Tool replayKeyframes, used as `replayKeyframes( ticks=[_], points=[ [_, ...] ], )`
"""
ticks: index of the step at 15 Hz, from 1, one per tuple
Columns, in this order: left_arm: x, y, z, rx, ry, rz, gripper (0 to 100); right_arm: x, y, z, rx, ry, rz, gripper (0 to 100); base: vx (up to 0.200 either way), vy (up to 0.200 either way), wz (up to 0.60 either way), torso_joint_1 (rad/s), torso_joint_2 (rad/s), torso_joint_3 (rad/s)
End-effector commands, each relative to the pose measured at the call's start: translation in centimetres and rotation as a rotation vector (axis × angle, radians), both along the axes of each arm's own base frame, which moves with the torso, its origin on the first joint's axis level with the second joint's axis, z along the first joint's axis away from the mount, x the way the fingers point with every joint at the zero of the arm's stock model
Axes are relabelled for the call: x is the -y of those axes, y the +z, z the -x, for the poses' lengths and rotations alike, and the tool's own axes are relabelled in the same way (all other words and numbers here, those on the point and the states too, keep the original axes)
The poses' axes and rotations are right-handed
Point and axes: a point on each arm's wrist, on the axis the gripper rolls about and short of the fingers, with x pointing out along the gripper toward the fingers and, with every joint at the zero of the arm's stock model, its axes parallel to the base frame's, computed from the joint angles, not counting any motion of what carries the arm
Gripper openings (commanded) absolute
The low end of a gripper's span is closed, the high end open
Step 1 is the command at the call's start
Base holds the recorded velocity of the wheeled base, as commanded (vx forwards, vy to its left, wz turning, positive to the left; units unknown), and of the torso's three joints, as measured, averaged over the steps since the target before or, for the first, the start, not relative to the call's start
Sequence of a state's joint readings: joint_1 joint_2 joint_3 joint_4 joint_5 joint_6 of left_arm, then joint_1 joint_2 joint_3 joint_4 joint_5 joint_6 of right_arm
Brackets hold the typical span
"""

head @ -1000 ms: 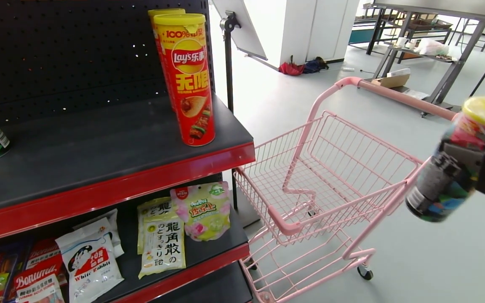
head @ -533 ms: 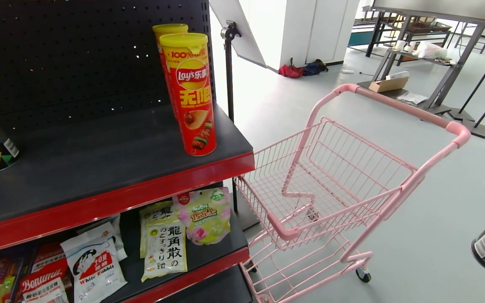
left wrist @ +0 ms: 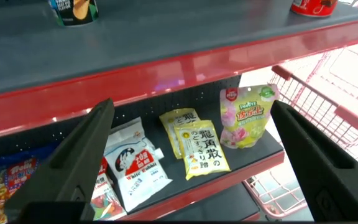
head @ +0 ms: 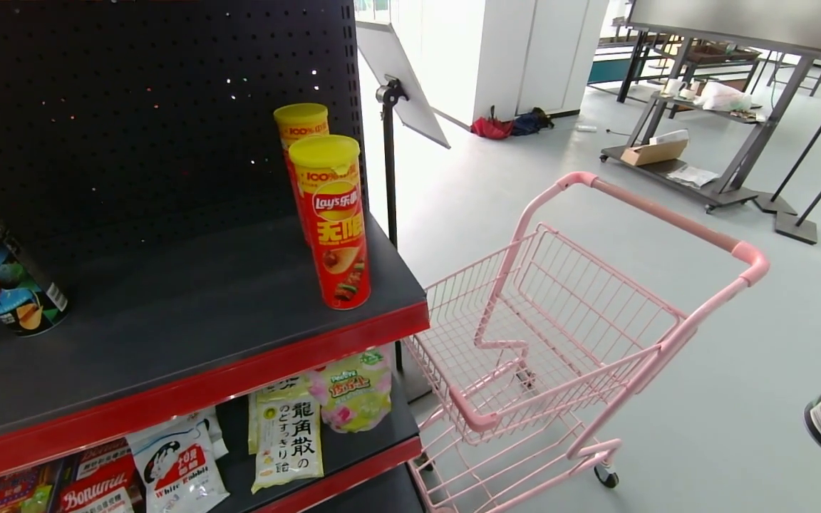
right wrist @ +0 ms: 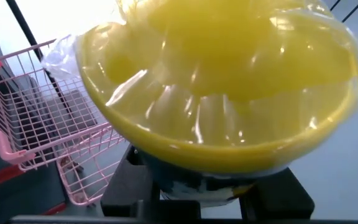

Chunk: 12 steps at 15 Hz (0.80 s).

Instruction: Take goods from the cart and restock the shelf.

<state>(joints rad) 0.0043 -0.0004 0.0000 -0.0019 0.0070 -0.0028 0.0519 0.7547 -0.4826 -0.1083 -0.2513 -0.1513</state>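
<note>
Right end effector (right wrist: 204, 198) clamping yellow-lidded canister (right wrist: 229, 81), left end effector (left wrist: 192, 109) spread wide, two red canisters (head: 339, 242) on shelf (head: 168, 285)

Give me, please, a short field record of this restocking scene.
Cart: pink, beside the shelf
Right pincer: shut on yellow-lidded can, right of the cart
Left pincer: open, facing lower-shelf snack bags
Top shelf: two red cans, one dark can
</note>
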Motion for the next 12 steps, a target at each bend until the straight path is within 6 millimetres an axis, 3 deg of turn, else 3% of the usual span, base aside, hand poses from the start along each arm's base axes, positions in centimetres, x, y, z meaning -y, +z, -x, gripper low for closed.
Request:
replayKeyframes(
  ticks=[1,9,12],
  points=[
    [0.0,0.0,0.0,-0.001,0.001,0.000,100,0.0,-0.2,-0.1,-0.011,0.000,0.001,0,0.000,0.000,0.00,0.188,-0.45,-0.266],
    [0.0,0.0,0.0,-0.001,0.001,-0.001,100,0.0,-0.8,-0.1,-0.031,-0.005,0.003,0,0.000,0.000,0.00,0.162,-0.39,-0.225],
    [0.0,0.0,0.0,0.001,0.001,-0.001,100,0.1,-1.9,0.1,-0.063,-0.018,0.024,0,0.000,0.000,0.00,0.118,-0.27,-0.152]
  ],
)
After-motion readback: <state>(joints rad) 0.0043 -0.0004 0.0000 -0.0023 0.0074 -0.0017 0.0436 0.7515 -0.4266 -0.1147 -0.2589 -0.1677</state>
